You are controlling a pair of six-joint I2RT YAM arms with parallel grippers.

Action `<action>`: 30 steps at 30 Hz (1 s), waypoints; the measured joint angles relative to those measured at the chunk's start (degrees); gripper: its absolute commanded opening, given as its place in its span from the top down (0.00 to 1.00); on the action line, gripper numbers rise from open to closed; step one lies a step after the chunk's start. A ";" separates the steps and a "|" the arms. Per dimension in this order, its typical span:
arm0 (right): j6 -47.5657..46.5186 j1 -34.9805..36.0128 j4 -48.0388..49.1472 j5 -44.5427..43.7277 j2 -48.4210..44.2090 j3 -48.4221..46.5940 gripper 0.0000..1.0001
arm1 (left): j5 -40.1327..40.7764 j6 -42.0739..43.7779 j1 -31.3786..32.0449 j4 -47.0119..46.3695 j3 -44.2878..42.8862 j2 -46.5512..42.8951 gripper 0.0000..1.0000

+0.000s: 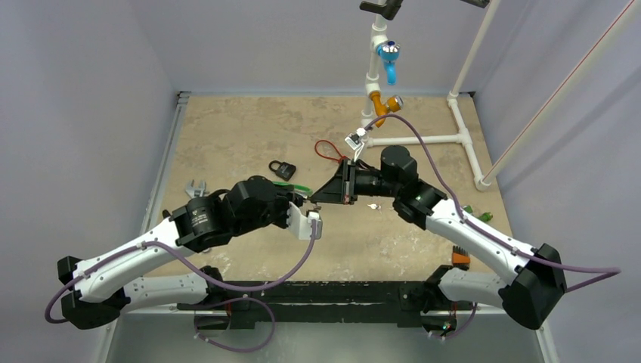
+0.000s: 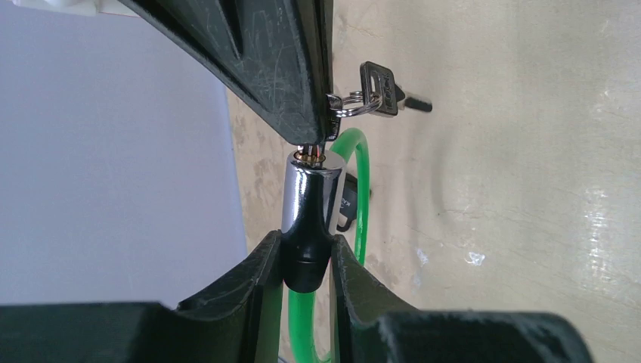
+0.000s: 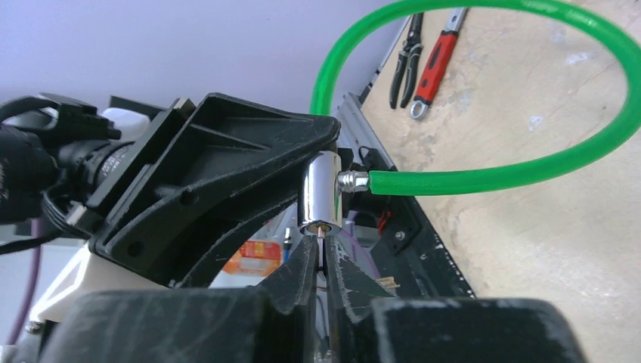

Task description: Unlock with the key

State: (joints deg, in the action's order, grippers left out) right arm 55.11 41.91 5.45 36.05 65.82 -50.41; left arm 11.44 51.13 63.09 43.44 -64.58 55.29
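My left gripper (image 2: pixel 308 257) is shut on the black end of a chrome cylinder lock (image 2: pixel 306 200) and holds it above the table. A green cable loop (image 3: pixel 529 170) runs out of the lock's side. My right gripper (image 3: pixel 323 246) is shut on the small silver key (image 3: pixel 323 233), whose tip sits in the keyhole at the lock's free end. A key ring with a black-headed key (image 2: pixel 378 87) hangs beside the right fingers (image 2: pixel 264 60). In the top view the two grippers, left (image 1: pixel 302 200) and right (image 1: pixel 317 198), meet tip to tip at mid-table.
A black padlock (image 1: pixel 282 169) and a red cable loop (image 1: pixel 329 150) lie behind the grippers. A small silver item (image 1: pixel 373 206) lies under the right arm. A wrench (image 1: pixel 195 187) lies at the left edge. A white pipe frame (image 1: pixel 423 140) with valves stands at the back right.
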 measured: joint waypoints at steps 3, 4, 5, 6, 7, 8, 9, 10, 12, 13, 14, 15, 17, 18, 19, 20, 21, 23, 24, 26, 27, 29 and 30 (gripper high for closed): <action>2.45 -0.42 1.57 1.51 1.11 -0.02 0.60 | 0.26 1.49 0.22 -1.79 0.90 -0.72 1.00; 2.86 -0.59 1.75 1.99 1.25 -0.02 0.52 | 0.48 1.92 0.42 -2.29 0.94 -0.79 1.00; 3.02 -0.81 1.46 2.32 1.27 -0.02 0.43 | 0.48 1.99 0.46 -2.89 0.96 -0.85 1.00; 2.56 -1.16 1.03 2.58 1.18 -0.07 0.37 | 0.52 1.95 0.44 -3.58 0.96 -0.94 1.00; 2.40 -1.49 0.50 2.84 0.96 -0.13 0.32 | 0.42 1.88 0.46 -4.00 0.94 -1.05 1.00; 1.31 -2.16 -0.79 2.78 0.42 -0.37 0.28 | -0.07 1.53 0.48 -4.72 0.87 -1.09 1.00; 0.76 -2.62 -1.73 2.86 -0.13 -0.57 0.25 | -0.61 1.20 0.50 -5.18 0.61 -1.07 1.00; -0.15 -3.30 -2.93 2.89 -0.96 -0.96 0.21 | -1.05 0.76 0.61 -5.55 0.33 -1.05 1.00; -2.25 -4.83 -5.60 2.86 -2.82 -2.49 0.18 | -2.47 -0.46 0.87 -6.10 -0.79 -1.05 1.00; -3.39 -5.73 -6.88 2.49 -3.78 -3.58 0.16 | -3.17 -1.03 1.03 -6.08 -1.44 -1.05 1.00; -4.68 -6.82 -8.41 2.40 -4.66 -5.05 0.16 | -3.87 -1.44 1.14 -6.05 -2.03 -1.07 1.00; -5.97 -7.82 -9.64 2.34 -5.49 -6.56 0.14 | -4.50 -2.16 1.18 -6.01 -2.58 -1.09 1.00; -8.24 -9.38 -11.43 2.05 -7.13 -9.03 0.13 | -5.60 -2.99 1.09 -5.92 -3.30 -1.16 1.00; -9.49 -9.97 -12.24 1.88 -8.07 -10.01 0.13 | -6.10 -3.61 0.98 -5.77 -3.63 -1.16 1.00; -10.78 -10.43 -12.92 1.62 -9.11 -10.67 0.13 | -6.71 -4.04 0.76 -5.51 -3.91 -1.18 1.00; -12.15 -10.62 -13.70 1.09 -10.23 -10.99 0.13 | -7.19 -4.44 0.44 -5.11 -4.24 -1.18 1.00; -13.60 -10.80 -14.53 0.81 -11.28 -11.02 0.14 | -7.78 -5.18 0.00 -4.63 -4.59 -1.18 1.00; -17.20 -10.84 -16.72 -0.66 -13.29 -10.91 0.16 | -8.94 -6.14 -1.05 -3.72 -5.40 -1.18 1.00; -19.15 -10.84 -17.18 -1.29 -14.32 -10.47 0.16 | -10.21 -6.88 -1.95 -2.86 -6.10 -1.16 1.00; -23.52 -10.86 -17.66 -3.08 -17.00 -8.28 0.17 | -12.22 -8.22 -3.34 -1.60 -7.23 -1.18 1.00; -25.70 -10.86 -17.88 -3.85 -18.62 -6.60 0.17 | -13.18 -8.70 -3.96 -1.25 -7.67 -1.20 1.00; -29.00 -10.86 -17.88 -4.85 -21.09 -3.30 0.17 | -15.82 -10.05 -5.46 -0.42 -8.76 -1.20 1.00; -30.62 -10.86 -17.44 -4.92 -22.27 -1.29 0.18 | -16.76 -10.40 -5.90 -0.07 -9.18 -1.20 1.00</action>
State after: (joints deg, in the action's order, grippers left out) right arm 24.49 31.05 -11.99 31.14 43.55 -51.70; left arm -5.32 40.73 57.19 43.38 -73.76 54.08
